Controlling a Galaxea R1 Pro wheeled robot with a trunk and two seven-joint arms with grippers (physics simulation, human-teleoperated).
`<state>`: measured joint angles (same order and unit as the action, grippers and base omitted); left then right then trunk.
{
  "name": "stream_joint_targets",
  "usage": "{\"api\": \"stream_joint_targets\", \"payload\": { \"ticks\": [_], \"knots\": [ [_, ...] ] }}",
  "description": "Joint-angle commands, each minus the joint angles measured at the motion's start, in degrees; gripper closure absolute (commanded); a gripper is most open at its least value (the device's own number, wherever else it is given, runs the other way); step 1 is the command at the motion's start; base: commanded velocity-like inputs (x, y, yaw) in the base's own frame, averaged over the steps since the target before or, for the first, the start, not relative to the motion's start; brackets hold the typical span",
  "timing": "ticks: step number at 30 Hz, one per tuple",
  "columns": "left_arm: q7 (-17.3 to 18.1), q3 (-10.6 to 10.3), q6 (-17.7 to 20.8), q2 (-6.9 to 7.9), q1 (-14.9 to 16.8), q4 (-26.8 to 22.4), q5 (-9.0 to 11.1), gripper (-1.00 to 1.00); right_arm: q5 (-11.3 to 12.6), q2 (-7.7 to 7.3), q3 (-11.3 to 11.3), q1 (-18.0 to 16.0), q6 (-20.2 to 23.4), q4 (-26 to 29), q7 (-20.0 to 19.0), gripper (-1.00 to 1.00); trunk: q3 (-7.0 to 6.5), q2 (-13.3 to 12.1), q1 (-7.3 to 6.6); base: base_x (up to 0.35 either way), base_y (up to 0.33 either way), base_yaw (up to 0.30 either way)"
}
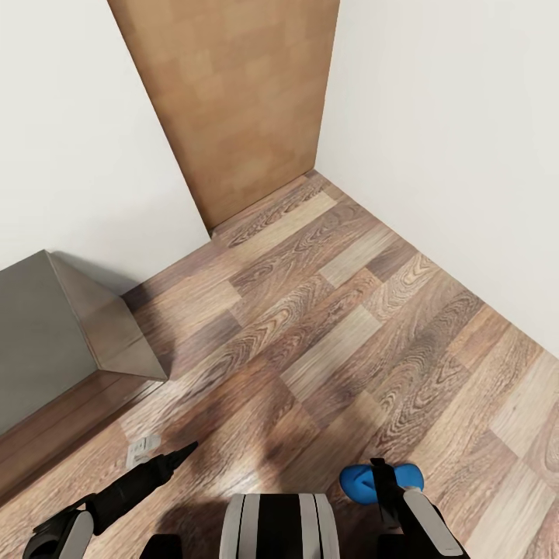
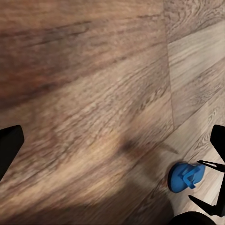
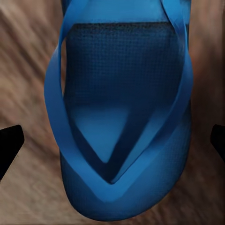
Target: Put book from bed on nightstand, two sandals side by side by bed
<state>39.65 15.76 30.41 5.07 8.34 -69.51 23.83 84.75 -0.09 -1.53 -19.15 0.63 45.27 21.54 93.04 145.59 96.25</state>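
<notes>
One bright blue sandal (image 1: 365, 481) lies on the wood-plank floor at the bottom right of the head view, by the robot's base. My right gripper (image 1: 384, 487) hangs right over it, open, one dark finger crossing the sandal. In the right wrist view the sandal (image 3: 124, 117) sits close between the widely spread fingertips (image 3: 9, 145), straps up. My left gripper (image 1: 175, 454) is open over bare floor at the lower left; its wrist view also catches the sandal (image 2: 185, 176). The corner of a hard, grey-topped piece of furniture shows at the left. The book, the nightstands and the other sandal are out of view.
A light-brown wooden door (image 1: 233, 101) stands in the corner ahead between white walls (image 1: 450, 140). Open plank floor (image 1: 326, 326) stretches between the door and my base. A small pale plate (image 1: 142, 448) lies on the floor near the left gripper.
</notes>
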Motion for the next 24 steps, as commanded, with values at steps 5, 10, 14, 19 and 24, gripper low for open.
{"api": "stream_joint_targets", "payload": {
  "ticks": [5,10,14,19,24],
  "knots": [
    [0.07,0.06,0.44,-0.05,0.01,-0.01,0.34,-1.00,0.33,0.00,-0.06,-0.01,0.07,0.08,0.26,-1.00,0.03,0.01,-0.01,0.000,-0.031,0.000],
    [0.07,0.06,0.44,-0.03,0.01,-0.01,0.34,-1.00,0.33,0.00,-0.06,-0.01,0.07,0.08,0.26,-1.00,0.03,0.01,-0.01,0.000,-0.004,0.000],
    [0.07,0.06,0.44,-0.04,0.01,-0.01,0.34,-1.00,0.33,0.00,-0.06,-0.01,0.07,0.08,0.26,-1.00,0.03,0.01,-0.01,0.000,0.000,0.000],
    [0.07,0.06,0.44,-0.03,0.01,-0.01,0.34,-1.00,0.33,0.00,-0.06,-0.01,0.07,0.08,0.26,-1.00,0.03,0.01,-0.01,0.000,0.000,0.000],
    [0.10,0.06,0.44,-0.01,0.01,-0.01,0.34,-1.00,0.33,0.00,-0.06,-0.01,0.07,0.08,0.26,1.00,0.03,0.01,-0.01,0.000,0.000,0.000]
  ]
}}
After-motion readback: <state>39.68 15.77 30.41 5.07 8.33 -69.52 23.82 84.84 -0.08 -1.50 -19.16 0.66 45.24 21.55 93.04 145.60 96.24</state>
